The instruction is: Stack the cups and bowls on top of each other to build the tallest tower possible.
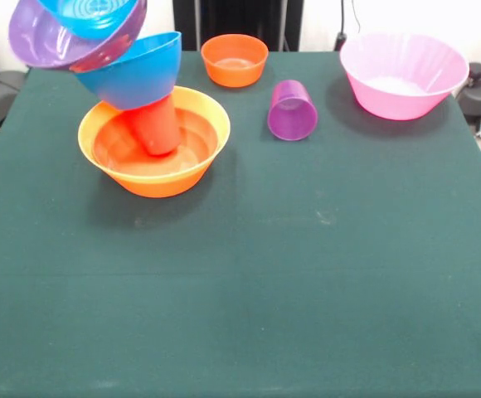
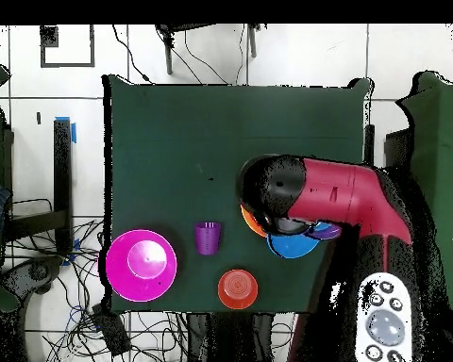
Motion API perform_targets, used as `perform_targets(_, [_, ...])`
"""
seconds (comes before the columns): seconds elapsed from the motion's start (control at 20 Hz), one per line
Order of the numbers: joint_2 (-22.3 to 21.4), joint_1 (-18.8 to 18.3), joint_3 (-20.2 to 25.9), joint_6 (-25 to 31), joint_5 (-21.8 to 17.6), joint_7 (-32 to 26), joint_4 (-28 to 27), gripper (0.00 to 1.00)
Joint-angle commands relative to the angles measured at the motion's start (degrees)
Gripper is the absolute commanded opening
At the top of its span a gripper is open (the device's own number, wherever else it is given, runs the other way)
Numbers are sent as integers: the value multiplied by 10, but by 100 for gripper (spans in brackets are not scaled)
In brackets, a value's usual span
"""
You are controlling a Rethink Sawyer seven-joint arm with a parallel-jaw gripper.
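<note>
**Orange base bowl carries a tilting stack as the tower build goes on**

Orange plastic anchors the scene: the large orange bowl (image 1: 153,143) sits on the green counter (image 1: 307,274) toward one far corner, with a red cup (image 1: 156,126) standing mouth-up inside it. Perched on that cup is a blue bowl (image 1: 134,70), tipped to one side, and above it a purple bowl (image 1: 62,35) holding a smaller blue bowl (image 1: 87,13), both leaning and running off the top edge of the front view. Seen from overhead, the robot arm (image 2: 339,193) covers the tower, and the jaws are hidden beneath it, so whether they are apart, together or clamped on a bowl cannot be told.

Doing this step well looks to depend on levelling the upper bowls over the cup's centre before letting go; the lean suggests a slide is the main risk.

Along the far edge, a small orange bowl (image 1: 234,59) sits empty, a purple cup (image 1: 291,110) lies tipped just in front of it, and a large pink bowl (image 1: 402,75) waits empty near the other far corner.
</note>
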Motion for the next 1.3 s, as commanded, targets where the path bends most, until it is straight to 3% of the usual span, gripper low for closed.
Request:
perform_targets(0.05, [-34,37,-17,-28,9,143,65,0])
perform_targets(0.45, [-53,60,-36,-68,-12,149,96,0])
perform_targets(1.3, [-21,60,-36,-161,2,191,137,0])
